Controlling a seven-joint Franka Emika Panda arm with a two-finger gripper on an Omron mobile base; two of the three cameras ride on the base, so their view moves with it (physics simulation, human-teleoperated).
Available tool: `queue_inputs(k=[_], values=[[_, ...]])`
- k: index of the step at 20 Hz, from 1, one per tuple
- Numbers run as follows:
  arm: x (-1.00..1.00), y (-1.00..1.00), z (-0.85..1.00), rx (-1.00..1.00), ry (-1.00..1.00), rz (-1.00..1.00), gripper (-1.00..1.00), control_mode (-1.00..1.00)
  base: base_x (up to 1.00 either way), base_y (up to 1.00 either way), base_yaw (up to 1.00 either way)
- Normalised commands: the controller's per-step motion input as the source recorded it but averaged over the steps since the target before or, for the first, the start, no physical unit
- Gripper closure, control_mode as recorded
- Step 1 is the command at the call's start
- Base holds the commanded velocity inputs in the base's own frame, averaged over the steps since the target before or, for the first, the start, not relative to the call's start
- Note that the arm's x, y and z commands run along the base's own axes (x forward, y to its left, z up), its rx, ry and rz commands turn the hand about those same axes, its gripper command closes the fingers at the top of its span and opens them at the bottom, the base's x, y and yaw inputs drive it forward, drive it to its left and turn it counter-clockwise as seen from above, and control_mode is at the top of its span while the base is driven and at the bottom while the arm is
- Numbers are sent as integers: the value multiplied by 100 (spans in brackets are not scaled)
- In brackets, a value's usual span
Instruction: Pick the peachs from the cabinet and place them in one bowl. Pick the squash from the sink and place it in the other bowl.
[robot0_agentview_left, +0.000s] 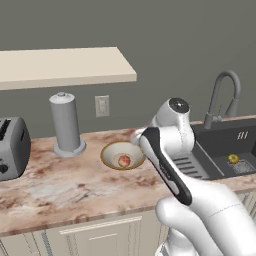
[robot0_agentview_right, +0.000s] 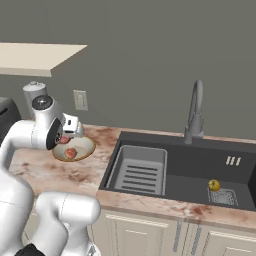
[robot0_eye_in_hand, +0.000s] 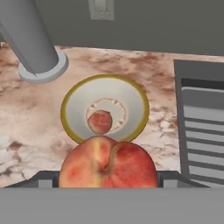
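My gripper (robot0_eye_in_hand: 108, 177) is shut on one red-orange peach (robot0_eye_in_hand: 108, 162), held just above the near rim of the cream bowl (robot0_eye_in_hand: 70, 105) with the golden-brown rim. Down in the bowl's middle rests a second peach (robot0_eye_in_hand: 99, 121), also seen from the base (robot0_agentview_left: 124, 160) (robot0_agentview_right: 70, 152). From the right, the hand (robot0_agentview_right: 67, 132) hovers over the bowl (robot0_agentview_right: 89, 146). A small yellow squash (robot0_agentview_right: 214, 185) (robot0_agentview_left: 233, 159) lies on the floor of the dark sink (robot0_agentview_right: 190, 165). High at the left hangs the beige cabinet (robot0_agentview_left: 60, 65). The other bowl is out of view.
A tall grey cylinder (robot0_agentview_left: 65, 125) stands just left of the bowl, close to the hand. A toaster (robot0_agentview_left: 11, 147) sits at the counter's far left. The slotted rack (robot0_agentview_right: 140, 170) and curved faucet (robot0_agentview_right: 195, 112) lie to the right. A wall outlet (robot0_agentview_left: 102, 105) is behind.
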Motion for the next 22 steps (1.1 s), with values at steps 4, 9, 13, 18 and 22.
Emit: queue_inputs(k=[4,9,13,18,22], values=[[59,16,-19,0,8,-1,100,-100,0,0,0],[47,19,-36,0,3,0,100,-100,0,0,0],[31,21,-55,0,0,0,100,-100,0,0,0],[18,20,-48,0,0,0,100,-100,0,0,0],[1,8,-34,0,0,0,100,-100,0,0,0]])
